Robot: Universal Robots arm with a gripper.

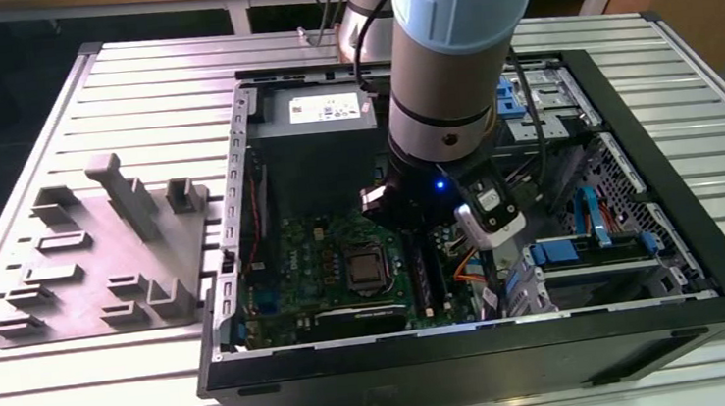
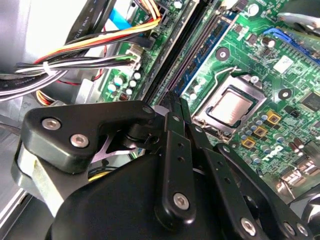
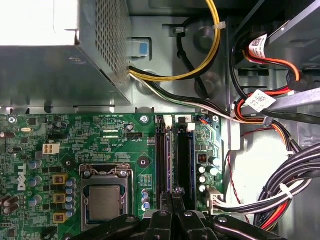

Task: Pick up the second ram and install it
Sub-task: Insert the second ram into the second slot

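My jaws are pressed close together, pinching the middle of the ram (image 3: pixel 169 160). It stands edge-on on the motherboard (image 3: pixel 100 135), straight ahead of them, beside the processor (image 3: pixel 104 202).

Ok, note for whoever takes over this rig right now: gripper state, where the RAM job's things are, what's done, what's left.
Gripper: low inside the open PC case, directly over the RAM slots beside the CPU; jaws shut.
Grey fixture tray: on the table, at the exterior view's left of the case.
Done: gripper is at the slots.
Left: the install itself is unconfirmed.
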